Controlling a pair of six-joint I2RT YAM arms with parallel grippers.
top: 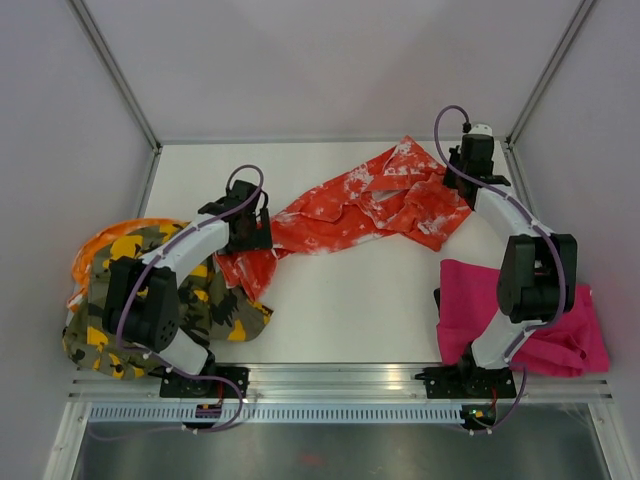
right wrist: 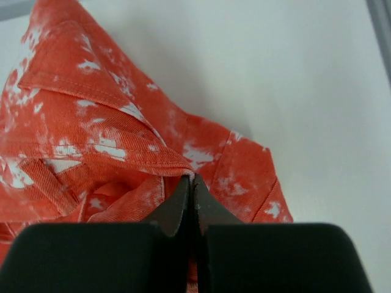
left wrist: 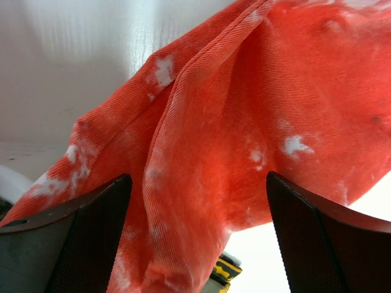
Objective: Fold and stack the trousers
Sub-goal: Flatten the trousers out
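Note:
The orange-red trousers [top: 350, 210] with white splatter lie crumpled across the middle of the table. My right gripper [top: 458, 178] is at their right end, shut on a seamed fold of the cloth [right wrist: 153, 152]; in the right wrist view the gripper [right wrist: 194, 183] pinches it at the tips. My left gripper [top: 256, 230] is at their left end. Its jaws are wide open with the orange cloth [left wrist: 244, 122] hanging between them, midway [left wrist: 198, 244]. The camouflage trousers [top: 150, 300] lie bunched at the left, with a bit showing in the left wrist view [left wrist: 229, 271]. The magenta trousers [top: 545, 325] lie at the right front.
The white table [top: 350, 310] is walled by grey panels and metal posts at the back and sides. An aluminium rail [top: 340, 380] runs along the near edge by the arm bases. The camouflage and magenta pairs lie around the two arm bases.

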